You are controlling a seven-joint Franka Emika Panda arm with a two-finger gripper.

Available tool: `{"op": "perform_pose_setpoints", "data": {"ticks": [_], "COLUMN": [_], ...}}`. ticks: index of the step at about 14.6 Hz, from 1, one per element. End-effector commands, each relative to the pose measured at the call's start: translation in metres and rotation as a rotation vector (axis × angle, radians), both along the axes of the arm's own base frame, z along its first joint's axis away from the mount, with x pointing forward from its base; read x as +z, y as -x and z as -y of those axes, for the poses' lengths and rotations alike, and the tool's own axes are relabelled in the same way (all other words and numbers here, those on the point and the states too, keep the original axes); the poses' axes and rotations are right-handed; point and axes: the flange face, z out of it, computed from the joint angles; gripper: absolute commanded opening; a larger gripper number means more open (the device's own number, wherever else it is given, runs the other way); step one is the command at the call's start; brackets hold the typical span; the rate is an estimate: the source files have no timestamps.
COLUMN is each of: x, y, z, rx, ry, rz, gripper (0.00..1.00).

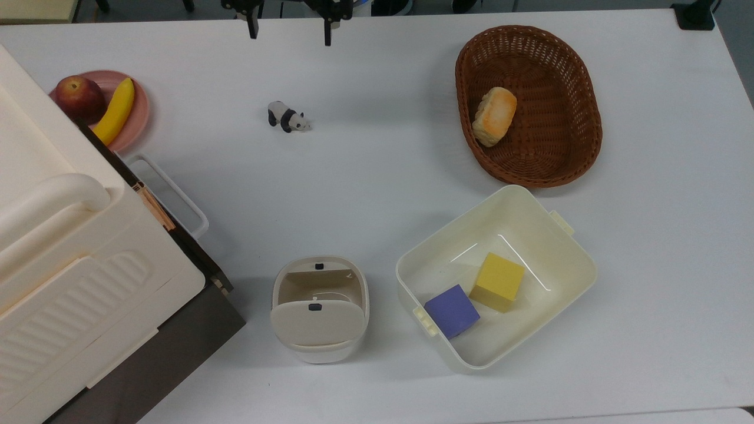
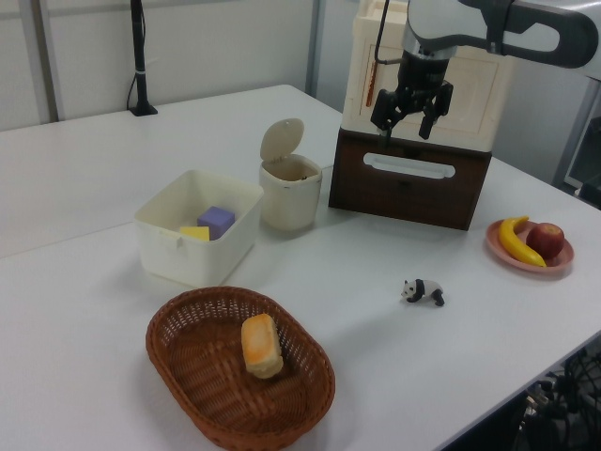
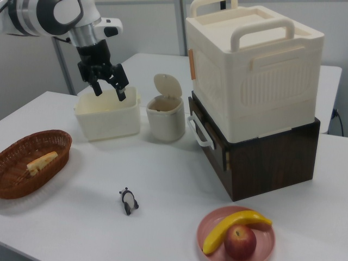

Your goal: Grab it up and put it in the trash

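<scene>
- Top view: the tool [image 1: 289, 32] hangs at the far edge of the worktop [image 1: 377, 176], fingers spread wide with nothing between them. The panda [image 1: 287, 118] stands just nearer than it. The bin [image 1: 318, 324] sits at the near side, to the top view's left of the tub [image 1: 412, 259], with its lid tipped open. A pale curve shows inside the bin's mouth. That may be the wad, but I cannot tell.
- Left view: the tool [image 2: 406, 117] is high in the air in front of the stacked boxes [image 2: 413, 183], released and empty, well above the worktop. The bin [image 2: 291, 202] stands between tub and boxes, lid raised. Its inside is shadowed, so the wad cannot be placed from here.
- Right view: the tool [image 3: 110, 89] only appears in line with the tub, high up and well away from it, jaws apart, holding nothing. The bin [image 3: 166, 125] is just beside the tub, on the right view's right. The panda [image 3: 129, 202] stands well apart on the near side.
- Handling, as a judgement: crumpled paper should be very light, soft and springy, and not fragile. A firm pinch across its bulkiest middle should hold it. It may cling to a finger on release, so opening fully over the bin's mouth seems wise.
</scene>
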Motion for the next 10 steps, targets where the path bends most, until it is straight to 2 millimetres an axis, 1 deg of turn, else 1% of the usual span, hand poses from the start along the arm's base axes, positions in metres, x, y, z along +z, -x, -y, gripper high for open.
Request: {"op": "perform_pose_setpoints", "data": {"ticks": [1,6,10], "x": [-0.0049,-0.0075,-0.0059], "y": [0.0100,0.0095,0.0099], "z": [-0.0174,-0.0204,-0.0199], "rx": [-0.002,0.001,-0.001], "ry": [-0.021,-0.024,-0.029], "rz": [-0.041,-0.047,-0.044], "gripper": [1.00,1.00,1.00]}}
